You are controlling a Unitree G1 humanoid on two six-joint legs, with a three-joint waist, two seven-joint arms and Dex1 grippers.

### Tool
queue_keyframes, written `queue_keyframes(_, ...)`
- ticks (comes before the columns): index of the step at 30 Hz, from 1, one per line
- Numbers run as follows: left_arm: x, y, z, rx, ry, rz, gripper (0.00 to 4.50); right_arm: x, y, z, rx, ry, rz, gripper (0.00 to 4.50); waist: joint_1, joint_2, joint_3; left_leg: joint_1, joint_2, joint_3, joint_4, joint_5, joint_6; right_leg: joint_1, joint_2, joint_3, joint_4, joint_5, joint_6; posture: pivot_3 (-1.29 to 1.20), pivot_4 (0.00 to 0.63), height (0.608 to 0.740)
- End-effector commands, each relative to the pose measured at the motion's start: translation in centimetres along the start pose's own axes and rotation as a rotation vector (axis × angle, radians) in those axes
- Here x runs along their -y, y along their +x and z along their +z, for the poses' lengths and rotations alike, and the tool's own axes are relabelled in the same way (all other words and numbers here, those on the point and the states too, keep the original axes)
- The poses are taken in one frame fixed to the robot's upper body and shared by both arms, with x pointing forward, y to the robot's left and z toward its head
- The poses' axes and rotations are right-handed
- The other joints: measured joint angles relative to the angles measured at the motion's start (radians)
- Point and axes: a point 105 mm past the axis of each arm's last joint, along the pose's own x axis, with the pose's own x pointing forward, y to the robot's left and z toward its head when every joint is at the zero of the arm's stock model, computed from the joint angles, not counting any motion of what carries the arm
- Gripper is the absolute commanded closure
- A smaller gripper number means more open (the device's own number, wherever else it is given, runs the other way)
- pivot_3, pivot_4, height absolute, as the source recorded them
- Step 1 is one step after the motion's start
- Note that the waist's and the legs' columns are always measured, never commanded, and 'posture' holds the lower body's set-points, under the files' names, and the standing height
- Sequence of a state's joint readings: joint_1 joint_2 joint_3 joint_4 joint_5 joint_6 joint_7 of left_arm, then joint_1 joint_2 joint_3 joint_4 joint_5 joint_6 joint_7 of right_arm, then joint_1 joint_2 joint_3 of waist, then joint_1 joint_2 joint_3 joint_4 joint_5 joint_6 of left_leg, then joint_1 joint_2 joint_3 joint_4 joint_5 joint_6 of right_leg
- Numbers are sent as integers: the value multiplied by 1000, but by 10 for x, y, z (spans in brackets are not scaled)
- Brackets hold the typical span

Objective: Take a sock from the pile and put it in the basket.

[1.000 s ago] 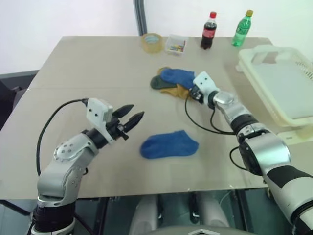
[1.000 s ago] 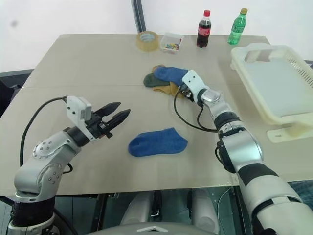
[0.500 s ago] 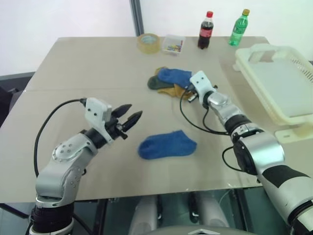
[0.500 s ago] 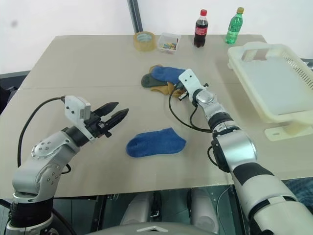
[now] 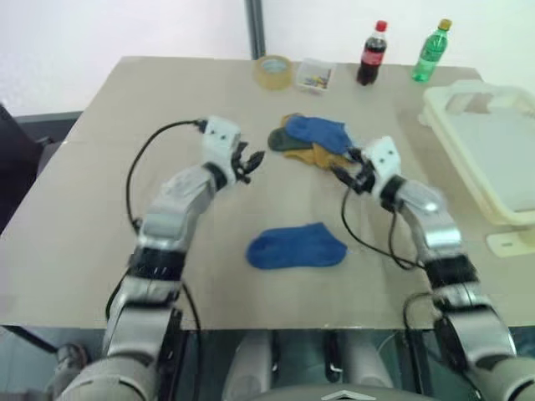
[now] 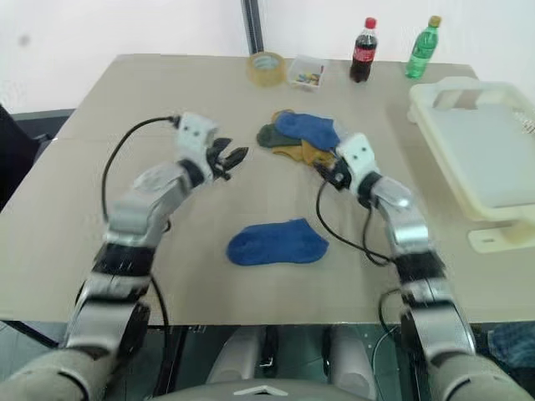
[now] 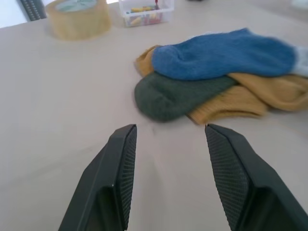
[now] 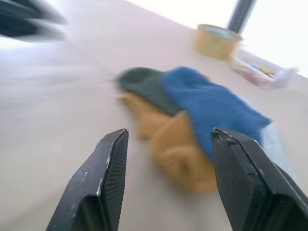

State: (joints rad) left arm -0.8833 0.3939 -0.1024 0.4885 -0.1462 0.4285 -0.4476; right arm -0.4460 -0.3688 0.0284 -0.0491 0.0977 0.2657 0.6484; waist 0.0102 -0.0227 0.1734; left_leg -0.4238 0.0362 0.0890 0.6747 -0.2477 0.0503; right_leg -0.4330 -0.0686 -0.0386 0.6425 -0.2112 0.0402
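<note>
The pile (image 5: 308,142) of blue, dark green and mustard socks lies at the middle of the table. My left gripper (image 5: 251,162) hovers open just to its left, and in the left wrist view the left gripper (image 7: 168,130) faces the green sock (image 7: 171,98) with nothing between its fingers. My right gripper (image 5: 341,174) stands open at the pile's near right edge, and in the right wrist view the right gripper (image 8: 171,134) points at the mustard sock (image 8: 178,149). A single blue sock (image 5: 297,248) lies apart, nearer me. The cream basket (image 5: 468,163) sits at the right edge.
Along the table's far edge stand a tape roll (image 5: 274,71), a small clear box (image 5: 316,75), a cola bottle (image 5: 370,54) and a green bottle (image 5: 430,52). Black cables trail from both wrists over the table.
My left arm has stretched forward from the near left up to the pile's left side. My right gripper has drawn back a little from the pile. The camera has shifted.
</note>
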Motion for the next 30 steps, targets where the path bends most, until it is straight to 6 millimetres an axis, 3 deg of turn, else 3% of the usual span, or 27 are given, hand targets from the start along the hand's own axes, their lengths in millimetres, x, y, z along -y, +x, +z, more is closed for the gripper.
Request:
queue_keyframes(1, 15, 29, 11, 5, 114, -60, 2070, 3, -20, 22, 7, -66, -71, 1694, -1, 0, 0, 0, 0, 0, 0, 0, 0, 0, 0, 0, 0, 0, 0, 0, 150, 740)
queue_keyframes(6, 52, 60, 32, -12, 227, -119, 2070, 18, -35, 27, -25, -68, -224, 1694, -3, -1, 1, -3, 1, -2, 2, 0, 0, -1, 4, 0, -1, 0, 0, 0, 150, 740)
queue_keyframes(11, 88, 73, 42, -28, 320, -152, 2070, 25, -39, 31, -31, -72, -301, 1694, -1, -1, 1, -9, 1, -2, 6, 0, 1, -5, 4, 0, 0, 0, 0, 0, 150, 740)
queue_keyframes(15, 98, 76, 43, -33, 322, -151, 2070, 27, -41, 29, -44, -68, -320, 1694, 2, -1, 1, -9, 1, -2, 7, -1, 1, -5, 4, 0, 0, 0, 0, 0, 150, 740)
queue_keyframes(17, 102, 76, 49, -5, 283, -161, 2892, 30, -40, 26, -53, -68, -321, 1635, 0, -1, 1, -9, 1, -2, 7, -1, 2, -5, 4, 0, 0, 0, 0, 0, 150, 740)
queue_keyframes(21, 91, 71, 65, 99, 179, -188, 4456, 39, -28, 18, -73, -79, -303, 1635, -3, -1, 1, -9, 1, -2, 8, -2, 3, -6, 4, 0, 1, 0, 0, 0, 150, 740)
queue_keyframes(24, 66, 55, 69, 248, 70, -224, 4456, 55, -3, 0, -127, -83, -286, 1635, -19, -1, 1, -9, 2, -2, 9, -1, 3, -6, 4, 0, 2, 0, 0, 0, 150, 740)
queue_keyframes(26, 51, 41, 58, 288, 45, -266, 4456, 63, 15, -8, -147, -83, -271, 1635, -37, -1, 0, -7, 2, -2, 9, -1, 2, -5, 4, 2, 4, 0, 0, 0, 150, 740)
queue_keyframes(29, 28, 11, 39, 309, -32, -275, 4456, 75, 43, -9, -105, 68, -292, 1635, -56, 0, 0, -5, 3, -3, 8, 0, 1, -6, 4, 4, 7, 0, 0, 0, 150, 740)
queue_keyframes(30, 21, -5, 30, 315, -34, -264, 4456, 77, 54, -10, -111, 75, -296, 1635, -60, 0, 0, -5, 3, -2, 8, 0, 1, -7, 4, 6, 8, 0, 0, 0, 150, 740)
